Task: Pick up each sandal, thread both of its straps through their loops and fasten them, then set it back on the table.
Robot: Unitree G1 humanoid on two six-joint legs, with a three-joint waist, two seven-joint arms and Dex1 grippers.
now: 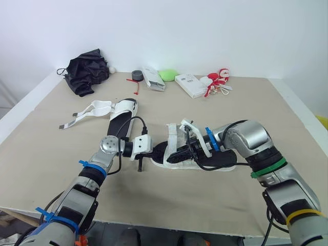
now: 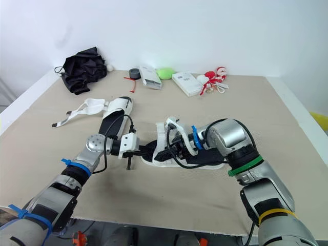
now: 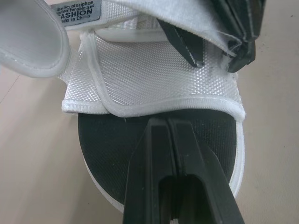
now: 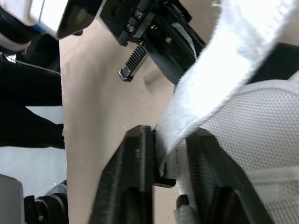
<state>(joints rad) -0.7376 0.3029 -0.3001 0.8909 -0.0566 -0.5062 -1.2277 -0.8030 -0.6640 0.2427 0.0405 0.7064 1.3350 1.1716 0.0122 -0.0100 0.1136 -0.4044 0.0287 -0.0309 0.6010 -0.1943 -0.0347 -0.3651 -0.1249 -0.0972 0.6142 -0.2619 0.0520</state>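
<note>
Beige tabletop point(image 1: 51, 169) against a white wall, clutter along its far edge. Centre: the near sandal point(image 3: 154, 79), with a black footbed point(image 3: 112, 140) and white mesh upper, lies flat between the two arms. A second sandal point(image 1: 120, 110) lies beyond to the left, its straps loose. Left tool point(image 3: 163, 123): fingers closed together, tips on the footbed at the mesh edge. Right tool point(image 4: 170, 135): narrow, pinching the white strap point(image 4: 219, 56). The sandal is judged light, with a firm sole and limp webbing. The strap is best gripped near its free end while the sole rim is braced.
</note>
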